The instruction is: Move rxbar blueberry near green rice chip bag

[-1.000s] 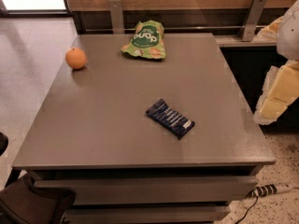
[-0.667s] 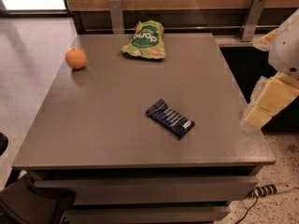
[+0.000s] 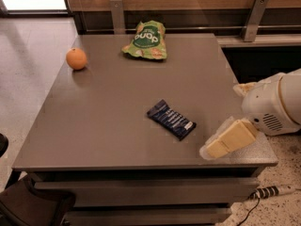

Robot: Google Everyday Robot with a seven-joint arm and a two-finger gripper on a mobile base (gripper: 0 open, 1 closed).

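Pincer hovers with jaws apart at the tabletop's right edge, near the rxbar blueberry lying flat mid-tabletop, well apart from the green rice chip bag; probably light, thin, slick-wrapped, so pinch across its narrow width

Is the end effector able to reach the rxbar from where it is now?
Probably yes. The end effector is at the front right corner of the table, beside the rxbar, with nothing between them; the orange and chip bag lie farther back.
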